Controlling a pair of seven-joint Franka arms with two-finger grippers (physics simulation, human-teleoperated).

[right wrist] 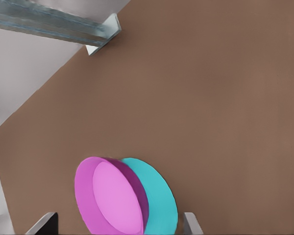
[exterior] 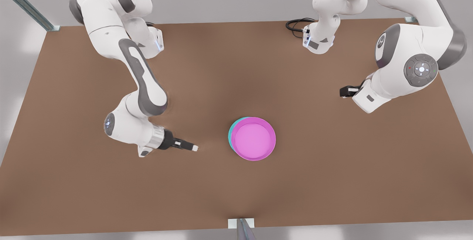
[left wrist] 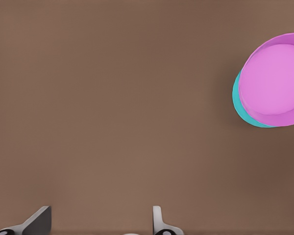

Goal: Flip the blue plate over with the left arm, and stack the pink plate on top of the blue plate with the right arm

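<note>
I saw the pink plate (exterior: pixel 255 139) already sitting on the blue plate (exterior: pixel 231 133) mid-worktop (exterior: pixel 332 181), nearer my left gripper (exterior: pixel 194 148) (fingers spread) than the right gripper (exterior: pixel 343 92), apparently spread too.

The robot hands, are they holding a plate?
No, nothing is held. The pink plate sits on the blue plate, and the left gripper and right gripper are open and away.

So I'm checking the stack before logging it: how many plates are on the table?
2. The round magenta-pink plastic plate sits rim-up on the round turquoise plastic plate, whose edge peeks out on the front view's left, mid-table. Anything hidden beneath them cannot be told.
</note>
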